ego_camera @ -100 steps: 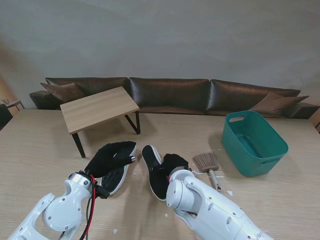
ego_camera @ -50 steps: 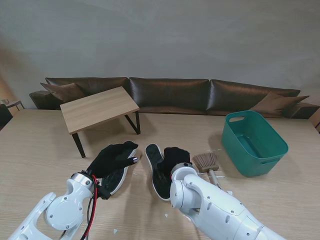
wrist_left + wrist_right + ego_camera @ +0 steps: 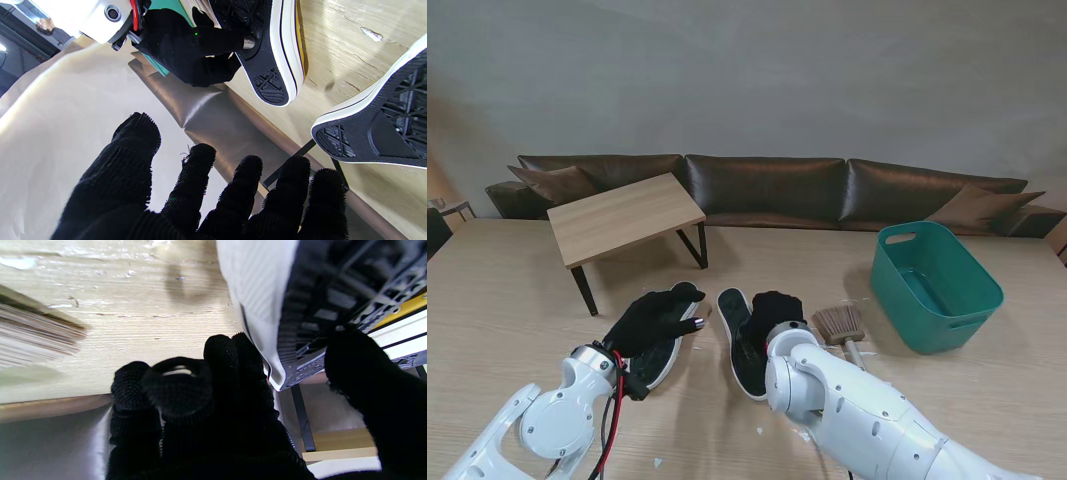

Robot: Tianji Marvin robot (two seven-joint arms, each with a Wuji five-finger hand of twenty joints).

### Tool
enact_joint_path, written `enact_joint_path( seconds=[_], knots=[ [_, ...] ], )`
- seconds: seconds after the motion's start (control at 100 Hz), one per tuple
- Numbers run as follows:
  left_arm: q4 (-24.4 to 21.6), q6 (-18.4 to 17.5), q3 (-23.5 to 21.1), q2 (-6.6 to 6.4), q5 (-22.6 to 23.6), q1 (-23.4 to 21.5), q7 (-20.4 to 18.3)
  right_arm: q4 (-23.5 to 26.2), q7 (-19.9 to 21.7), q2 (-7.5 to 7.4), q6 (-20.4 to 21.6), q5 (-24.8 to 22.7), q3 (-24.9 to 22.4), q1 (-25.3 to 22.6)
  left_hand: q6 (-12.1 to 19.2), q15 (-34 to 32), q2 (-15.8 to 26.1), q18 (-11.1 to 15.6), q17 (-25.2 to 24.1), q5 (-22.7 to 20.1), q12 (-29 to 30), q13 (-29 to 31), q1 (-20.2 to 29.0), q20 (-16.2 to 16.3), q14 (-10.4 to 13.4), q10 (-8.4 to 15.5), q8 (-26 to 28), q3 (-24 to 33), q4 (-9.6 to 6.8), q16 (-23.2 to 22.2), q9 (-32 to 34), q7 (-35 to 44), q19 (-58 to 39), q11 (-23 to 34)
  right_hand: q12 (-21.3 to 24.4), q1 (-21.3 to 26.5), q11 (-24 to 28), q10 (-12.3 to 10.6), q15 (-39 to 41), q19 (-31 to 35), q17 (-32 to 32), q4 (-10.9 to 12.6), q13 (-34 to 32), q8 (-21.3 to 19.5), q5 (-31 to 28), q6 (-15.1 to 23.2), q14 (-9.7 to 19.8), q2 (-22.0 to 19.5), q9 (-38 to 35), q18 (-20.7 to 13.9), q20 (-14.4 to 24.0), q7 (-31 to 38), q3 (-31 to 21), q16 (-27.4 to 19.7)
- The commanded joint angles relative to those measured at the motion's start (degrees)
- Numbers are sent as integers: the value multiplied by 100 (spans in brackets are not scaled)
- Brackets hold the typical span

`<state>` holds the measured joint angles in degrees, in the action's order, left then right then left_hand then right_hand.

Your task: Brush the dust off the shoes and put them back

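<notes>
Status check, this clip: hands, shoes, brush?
Right hand shut on right shoe, sole showing. Left hand open over left shoe. Brush untouched beside the basin.

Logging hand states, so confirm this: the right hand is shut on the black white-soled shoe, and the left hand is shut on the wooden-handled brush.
Wrong about the left hand: its wrist view shows spread fingers holding nothing. The wooden-handled brush lies on the table. The right hand does grip the black white-soled shoe.

Two shoes (image 3: 659, 352) (image 3: 744, 340), one brush (image 3: 842, 325), one green basket (image 3: 939, 290), one small table (image 3: 625, 218)

Brown sofa (image 3: 767, 190) against grey wall (image 3: 747, 70)
</notes>
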<state>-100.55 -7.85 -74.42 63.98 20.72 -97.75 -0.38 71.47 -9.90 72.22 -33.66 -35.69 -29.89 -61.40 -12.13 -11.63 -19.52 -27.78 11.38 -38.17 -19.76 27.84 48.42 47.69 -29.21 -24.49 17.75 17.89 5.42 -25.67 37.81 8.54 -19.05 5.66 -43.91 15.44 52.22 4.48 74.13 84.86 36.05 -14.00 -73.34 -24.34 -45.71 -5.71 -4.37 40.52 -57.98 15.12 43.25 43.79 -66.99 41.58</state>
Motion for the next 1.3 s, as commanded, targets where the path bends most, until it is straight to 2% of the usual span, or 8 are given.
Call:
enact_joint_path(
  seconds=[0.0, 0.35, 0.4, 0.44, 0.47, 0.66, 0.77, 1.29],
  knots=[
    [-13, 32, -5, 4, -8, -27, -116, -193, 161, 50, 25, 44, 63, -30, 155, -10, 302, 155, 69, -133, -33, -151, 70, 94, 41, 31, 31, -165, -202, -47, 70, 16, 201, -3, -16, 676, 44, -226, 159, 26, 549, -98, -198, -8, -281, 455, 136, 197, -188, -153, 21, 401, -205, 93],
    [-30, 94, 8, -1, -27, -32, -152, -425, 353, 49, 56, 112, 234, 125, 161, -13, 330, 153, 76, -128, -34, -146, 107, 93, 25, 16, 29, -246, -215, -47, 72, 15, 200, -2, -153, 782, 62, -315, 217, 181, 523, -242, -197, 268, -143, 455, 237, 145, -126, -271, 107, 577, -222, 116],
    [-29, 97, 10, -1, -31, -30, -156, -417, 390, 32, 49, 89, 255, 133, 146, -12, 332, 155, 72, -147, -33, -149, 111, 92, 27, 21, 32, -255, -216, -48, 67, 22, 202, -5, -172, 659, 59, -301, 162, 181, 487, -25, -204, 251, -138, 400, 271, 88, -35, -294, 135, 343, -241, 85],
    [-31, 101, 10, -2, -33, -30, -161, -407, 407, 21, 45, 67, 265, 133, 144, -13, 332, 153, 77, -133, -33, -149, 114, 93, 29, 26, 30, -261, -217, -48, 66, 17, 200, -5, -184, 515, 59, -267, 138, 161, 432, 411, -200, -5, -104, 317, 283, 2, 79, -306, 161, -19, -267, 70],
    [-32, 103, 9, -3, -34, -30, -165, -400, 416, 14, 41, 53, 271, 133, 147, -15, 339, 156, 78, -123, -33, -146, 113, 93, 34, 35, 29, -269, -218, -49, 64, 13, 199, -5, -190, 421, 58, -240, 91, 143, 364, 501, -147, -77, -14, 267, 286, -22, 201, -312, 173, -182, -213, 58],
    [-35, 92, -8, -1, -30, -43, -154, -247, 461, -87, 90, -199, 283, 119, 140, -10, 343, 152, 77, -98, -34, -155, 127, 93, 29, 14, 24, -302, -223, -47, 70, 1, 199, -3, -156, -94, -29, -190, -373, -54, -246, 590, 805, -77, 600, 147, 177, -281, 1018, -385, 230, -484, 157, 50],
    [-30, 66, -19, 0, -33, -49, -145, -130, 494, -125, 82, -257, 245, 90, 138, -15, 361, 155, 78, -127, -35, -144, 129, 95, 30, 30, 28, -321, -225, -50, 76, 13, 196, -1, 153, -216, -330, -109, -1060, -467, -651, 672, 1318, -38, 869, 112, -41, -484, 1414, -308, 176, -540, 361, -57],
    [-2, 38, -27, 1, -75, -37, -160, -293, 109, 40, -21, -191, 162, 88, 136, -37, 422, 138, 110, -101, -38, -110, 152, 101, 11, 21, 19, -408, -234, -58, 101, 0, 183, 5, 652, -559, -559, 44, -1378, -643, -690, 806, 1308, 95, 1526, -292, -165, -1353, 1538, -220, 110, -460, 708, -152]
  ],
)
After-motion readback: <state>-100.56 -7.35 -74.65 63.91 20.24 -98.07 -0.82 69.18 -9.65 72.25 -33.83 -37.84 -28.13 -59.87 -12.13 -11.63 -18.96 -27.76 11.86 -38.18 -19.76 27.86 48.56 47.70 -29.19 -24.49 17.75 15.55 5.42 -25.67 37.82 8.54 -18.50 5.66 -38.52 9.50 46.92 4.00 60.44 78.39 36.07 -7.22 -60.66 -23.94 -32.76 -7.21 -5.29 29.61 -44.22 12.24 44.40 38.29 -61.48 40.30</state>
